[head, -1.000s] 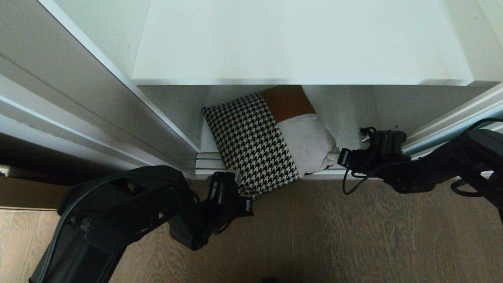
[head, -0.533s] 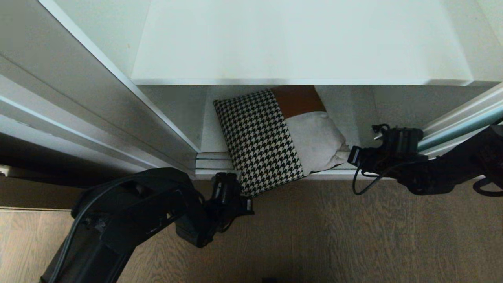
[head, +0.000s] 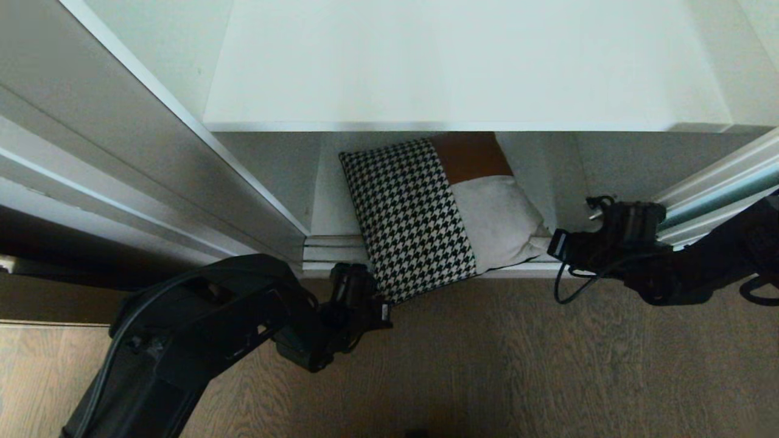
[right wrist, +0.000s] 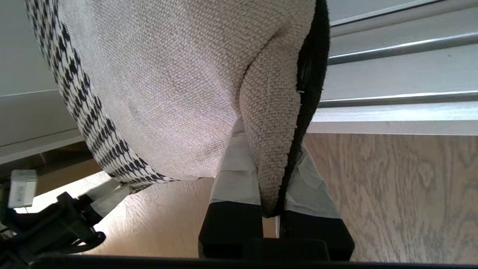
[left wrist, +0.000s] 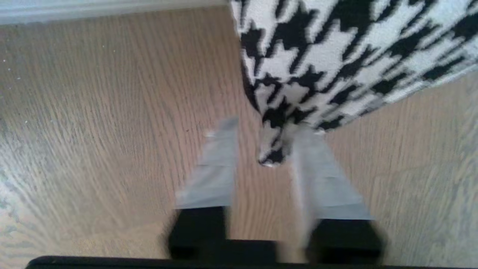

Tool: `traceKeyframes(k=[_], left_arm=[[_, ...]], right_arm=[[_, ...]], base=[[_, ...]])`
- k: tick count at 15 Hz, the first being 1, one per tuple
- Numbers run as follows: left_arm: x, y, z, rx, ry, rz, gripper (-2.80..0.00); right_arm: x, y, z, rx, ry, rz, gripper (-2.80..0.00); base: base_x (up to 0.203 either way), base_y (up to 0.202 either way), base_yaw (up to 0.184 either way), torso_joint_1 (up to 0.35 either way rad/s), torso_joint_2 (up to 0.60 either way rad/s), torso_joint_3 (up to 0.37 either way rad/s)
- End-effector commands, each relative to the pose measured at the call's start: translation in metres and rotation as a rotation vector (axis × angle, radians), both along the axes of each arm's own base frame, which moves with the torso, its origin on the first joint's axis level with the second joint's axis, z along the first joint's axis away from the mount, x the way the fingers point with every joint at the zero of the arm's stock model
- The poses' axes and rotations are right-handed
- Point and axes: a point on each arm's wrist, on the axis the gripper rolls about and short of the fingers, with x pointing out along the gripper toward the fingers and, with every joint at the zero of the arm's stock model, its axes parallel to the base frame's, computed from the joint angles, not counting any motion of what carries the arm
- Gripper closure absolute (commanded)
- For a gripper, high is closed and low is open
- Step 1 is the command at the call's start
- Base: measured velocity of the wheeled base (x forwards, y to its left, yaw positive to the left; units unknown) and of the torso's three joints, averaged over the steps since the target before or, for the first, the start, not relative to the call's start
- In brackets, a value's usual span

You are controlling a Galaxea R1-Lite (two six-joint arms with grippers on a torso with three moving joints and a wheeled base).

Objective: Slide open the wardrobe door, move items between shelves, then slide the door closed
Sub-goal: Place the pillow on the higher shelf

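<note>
Left pincer (left wrist: 261,130) parted around cushion (left wrist: 336,56) corner

Left arm reaches from the lower left of the head view, its left end effector (left wrist: 261,149) with fingers parted. Right arm enters from the right edge, right end effector (right wrist: 267,175) clamped.

Cushion (head: 438,213): black-and-white houndstooth half nearest left gripper (left wrist: 261,130), cream patch pinched in right gripper (right wrist: 269,175), brown patch beyond that. Shelf (head: 462,67) plain white; floor (head: 517,365) grey-brown wood grain
</note>
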Motion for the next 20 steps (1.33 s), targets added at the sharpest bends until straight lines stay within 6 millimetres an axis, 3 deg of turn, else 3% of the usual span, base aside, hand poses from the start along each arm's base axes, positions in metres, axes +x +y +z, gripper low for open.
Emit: traceKeyframes(k=[1,9,13,17,20], left_arm=[[0.0,-0.002,0.0,-0.013,-0.008,-0.002,-2.8],[0.021,-0.007,-0.009,-0.219,-0.073,0.047,-2.8],[0.032,-0.014,0.014,-0.308,-0.099,-0.027,-2.8],[0.014,-0.006,0.043,-0.399,-0.084,-0.051,-2.8],[0.006,-0.005,0.031,-0.447,-0.024,-0.147,-2.8]], right_arm=[[0.001,-0.001,-0.002,0.006,0.002,0.007,0.0],[-0.002,-0.009,-0.007,0.017,0.024,0.024,0.0],[-0.006,-0.011,0.0,0.025,0.014,0.042,0.0],[-0.009,-0.011,0.004,0.028,0.01,0.056,0.0],[-0.013,-0.016,0.001,0.032,0.024,0.055,0.0]], base=[[0.0,0.0,0.0,0.0,0.0,0.0],[0.0,0.0,0.0,0.0,0.0,0.0],[0.0,0.0,0.0,0.0,0.0,0.0],[0.0,0.0,0.0,0.0,0.0,0.0],[0.0,0.0,0.0,0.0,0.0,0.0]])
